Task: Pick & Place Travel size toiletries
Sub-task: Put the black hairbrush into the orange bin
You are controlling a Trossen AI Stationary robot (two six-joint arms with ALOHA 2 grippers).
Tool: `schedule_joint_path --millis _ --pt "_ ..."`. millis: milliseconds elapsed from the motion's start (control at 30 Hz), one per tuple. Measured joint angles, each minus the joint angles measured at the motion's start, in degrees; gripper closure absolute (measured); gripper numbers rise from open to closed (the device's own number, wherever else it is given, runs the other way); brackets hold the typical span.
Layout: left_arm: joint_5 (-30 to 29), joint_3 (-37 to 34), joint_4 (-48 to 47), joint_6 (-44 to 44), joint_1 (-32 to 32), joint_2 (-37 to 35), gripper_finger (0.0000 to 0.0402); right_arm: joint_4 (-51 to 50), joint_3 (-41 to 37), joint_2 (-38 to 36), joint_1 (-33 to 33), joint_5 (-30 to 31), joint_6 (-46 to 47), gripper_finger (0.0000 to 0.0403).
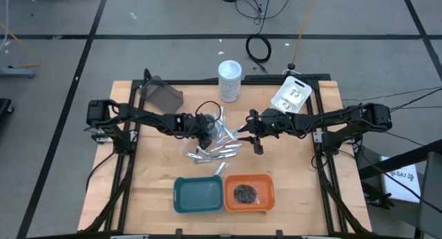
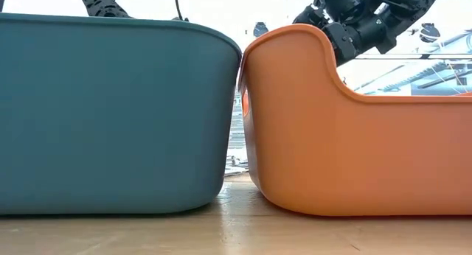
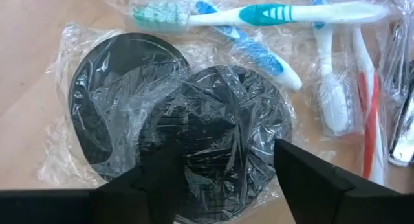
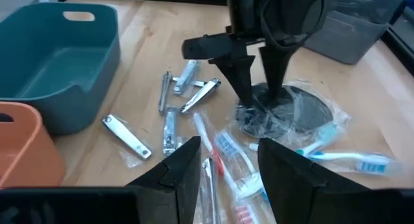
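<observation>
The travel size toiletries lie in a loose pile (image 1: 215, 146) at the table's middle: wrapped toothbrushes (image 3: 259, 15), silver nail clippers (image 4: 127, 134) and two dark round bundles in clear wrap. My left gripper (image 3: 226, 146) is open and slants down onto the nearer dark bundle (image 3: 220, 114), one finger on either side of its middle. The other dark bundle (image 3: 110, 94) lies under it, partly covered. My right gripper (image 4: 229, 146) hovers open above the toothbrushes (image 4: 226, 153) with nothing between its fingers. Another dark bundle (image 1: 244, 193) lies in the orange tray (image 1: 266, 197). My left gripper comes at the nearer dark bundle from above, slanting, with its fingertips (image 4: 249, 109) down at the bundle's clear wrap (image 4: 265, 117). Whether the tips touch the wrap I cannot tell. The bundle lies flat on the table, overlapping the other one.
A teal tray (image 1: 199, 195) stands beside the orange tray near the front edge; both fill the low view (image 2: 110, 115). A tall white-lidded jar (image 1: 230, 80), a dark bin (image 1: 163, 97) and a white packet (image 1: 293, 95) stand at the back.
</observation>
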Motion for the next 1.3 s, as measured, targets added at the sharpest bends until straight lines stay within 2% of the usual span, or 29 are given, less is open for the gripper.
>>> schedule_joint_path --millis 133,267,467,700,767,1033,1300 --pt "-0.5 0.0 -0.6 1.8 -0.2 0.1 0.0150 0.0 0.0 0.0 0.0 -2.1 0.0 0.0262" --pt "-4.3 0.0 -3.0 2.8 -0.9 0.1 0.0173 0.0 0.0 0.0 0.0 -2.1 0.0 0.0262" --pt "-9.0 -0.1 -5.4 3.0 -2.4 0.1 0.0258 0.0 0.0 0.0 0.0 -2.1 0.0 0.0262" --pt "-8.8 -0.2 -4.8 1.8 -3.4 0.2 0.0374 0.0 0.0 0.0 0.0 -2.1 0.0 0.0262" --pt "-9.0 -0.2 -4.5 0.8 -3.6 0.2 0.0393 -0.1 0.0 0.0 0.0 -2.1 0.1 0.0262" --pt "-10.5 0.1 -3.1 3.7 -4.8 -1.2 0.0400 -0.1 0.0 0.0 0.0 -2.1 0.1 0.0262" --pt "-11.8 2.9 -2.5 10.2 -6.8 -7.9 0.0401 -0.2 0.0 0.0 0.0 -2.0 0.1 0.0261"
